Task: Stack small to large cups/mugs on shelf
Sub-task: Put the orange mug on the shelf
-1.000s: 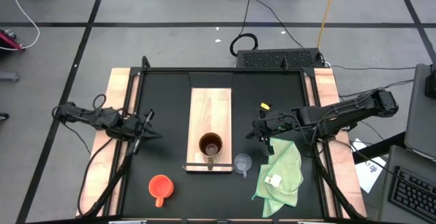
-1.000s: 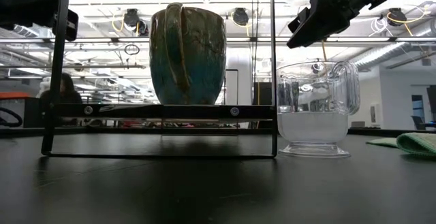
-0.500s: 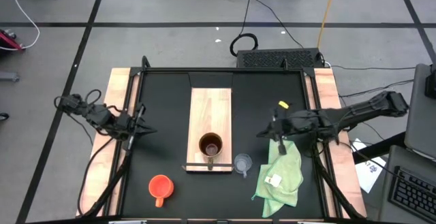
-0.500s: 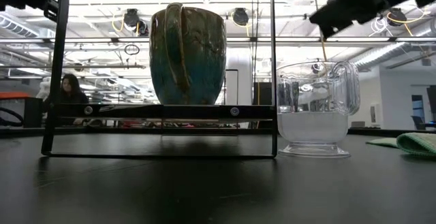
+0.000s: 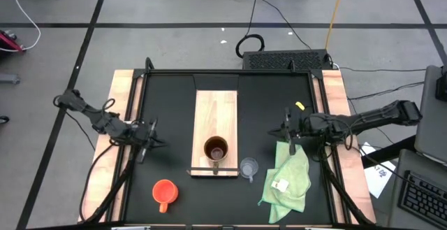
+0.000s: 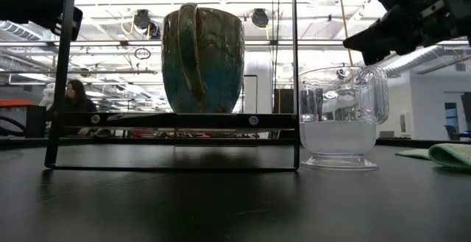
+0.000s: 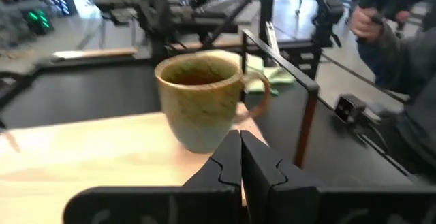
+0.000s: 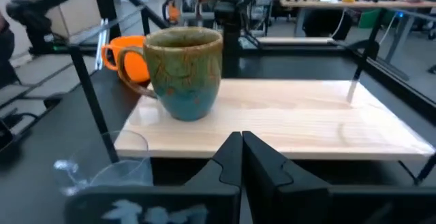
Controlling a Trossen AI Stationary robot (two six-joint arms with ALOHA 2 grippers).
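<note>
High view: brown mug (image 5: 215, 149) stands on shelf (image 5: 216, 111); left end effector (image 5: 148, 136) and right end effector (image 5: 286, 132) flank it, both closed, empty.

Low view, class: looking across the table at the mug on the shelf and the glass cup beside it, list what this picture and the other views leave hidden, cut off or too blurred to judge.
- Orange-red mug: absent from the low view, outside its frame.
- Right gripper: low view's top edge crops the arm.
- Brown mug interior: unseen in the low view; dark in the high view.
- Small clear glass cup: blurred, partly behind the fingers in the right wrist view.
- Left gripper: the shelf behind it is blurred.
</note>
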